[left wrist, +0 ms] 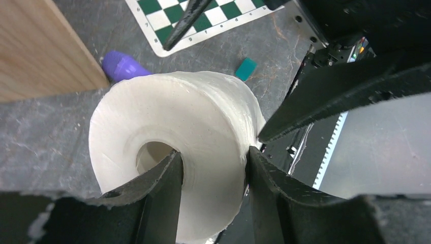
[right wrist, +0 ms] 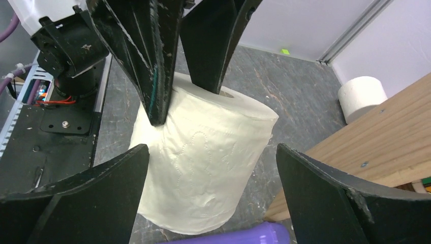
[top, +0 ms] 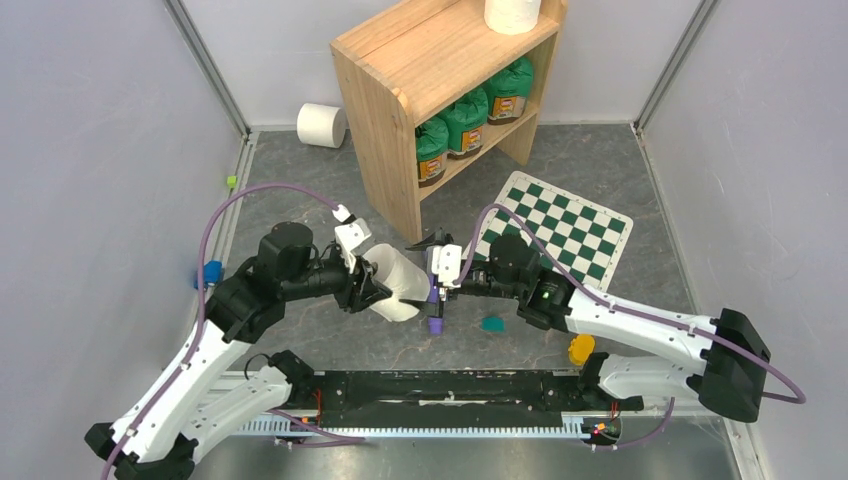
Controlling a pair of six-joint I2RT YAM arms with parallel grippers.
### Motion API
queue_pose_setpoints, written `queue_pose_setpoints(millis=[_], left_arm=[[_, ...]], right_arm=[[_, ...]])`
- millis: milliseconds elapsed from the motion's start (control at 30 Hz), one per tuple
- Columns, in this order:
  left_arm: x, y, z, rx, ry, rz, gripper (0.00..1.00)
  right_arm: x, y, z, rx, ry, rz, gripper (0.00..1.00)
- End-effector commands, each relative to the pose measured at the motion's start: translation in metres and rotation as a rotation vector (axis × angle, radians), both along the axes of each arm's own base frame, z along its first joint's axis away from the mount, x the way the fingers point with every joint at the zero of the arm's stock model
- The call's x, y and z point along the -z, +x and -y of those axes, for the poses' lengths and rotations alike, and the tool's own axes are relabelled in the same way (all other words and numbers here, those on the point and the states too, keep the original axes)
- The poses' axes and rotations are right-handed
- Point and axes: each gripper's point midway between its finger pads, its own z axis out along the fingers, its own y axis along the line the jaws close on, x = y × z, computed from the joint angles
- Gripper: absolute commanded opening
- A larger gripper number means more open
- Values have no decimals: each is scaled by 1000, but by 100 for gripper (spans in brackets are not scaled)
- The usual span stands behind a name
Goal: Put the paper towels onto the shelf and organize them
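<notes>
Subject: a paper towel roll (top: 400, 282) held above the tabletop (top: 620, 170), between the two arms and in front of the shelf (top: 440, 50).
Left claw (left wrist: 213, 157): partly closed, pinching the roll's wall. One finger (left wrist: 162, 188) sits inside the cardboard core and the other (left wrist: 269, 178) presses the outer face.
Right claw (right wrist: 211, 150): spread wide and holding nothing. Its two fingers stand to either side of the roll's curved wall, which lies directly ahead between them. One tip looks very close to the paper, but contact cannot be confirmed.
Long axis: tilted. The cored end is at the left claw and the far end dips toward the tabletop. In the right wrist view the axis runs crosswise to the line on which the open fingers would close, so they would meet the roll across its width.
Nearer arm: both are at the roll. The left has the grip, and the right is placed to take it.
Probable step: a hand-over from left to right, judged from this arrangement.
Shelf bearing: behind the held roll, farther from both bases; its side panel shows at the right of the right wrist view.
Other rolls: one stands on the shelf's top board (top: 512, 14); another rests on the tabletop (top: 321, 125) at the back, left of the shelf.
Lower tier: green canisters (top: 466, 120) in a row.
Nearby: a checkered board (top: 560, 225) and a purple object (top: 435, 324) just beside the roll.
</notes>
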Motion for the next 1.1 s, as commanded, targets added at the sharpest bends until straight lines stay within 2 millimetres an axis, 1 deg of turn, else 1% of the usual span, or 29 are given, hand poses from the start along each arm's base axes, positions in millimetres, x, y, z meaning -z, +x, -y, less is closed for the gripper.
queue_pose_setpoints(millis=[0, 133, 200, 333, 467, 633, 767, 933, 1067], left_arm=[[-43, 1, 11, 124, -24, 220, 6], [-45, 0, 16, 168, 7, 274, 4], [-45, 2, 19, 171, 32, 298, 3], [-42, 5, 25, 190, 94, 354, 3], [-38, 2, 37, 238, 166, 430, 3], [-41, 1, 50, 284, 221, 501, 3], [-47, -1, 58, 312, 214, 534, 3], [-48, -5, 67, 355, 217, 548, 3], [-55, -10, 74, 387, 205, 566, 3]], right_arm=[[-26, 1, 8, -30, 22, 52, 98], [-32, 4, 12, -49, 45, 19, 98], [-37, 8, 15, -53, 64, -8, 98], [-47, 8, 20, -107, 103, -71, 98], [-52, 13, 27, -138, 120, -124, 98], [-44, 16, 30, -157, 86, -146, 98], [-35, 16, 33, -173, 59, -164, 98], [-30, 23, 39, -146, 51, -173, 98], [-29, 32, 41, -118, 51, -177, 98]])
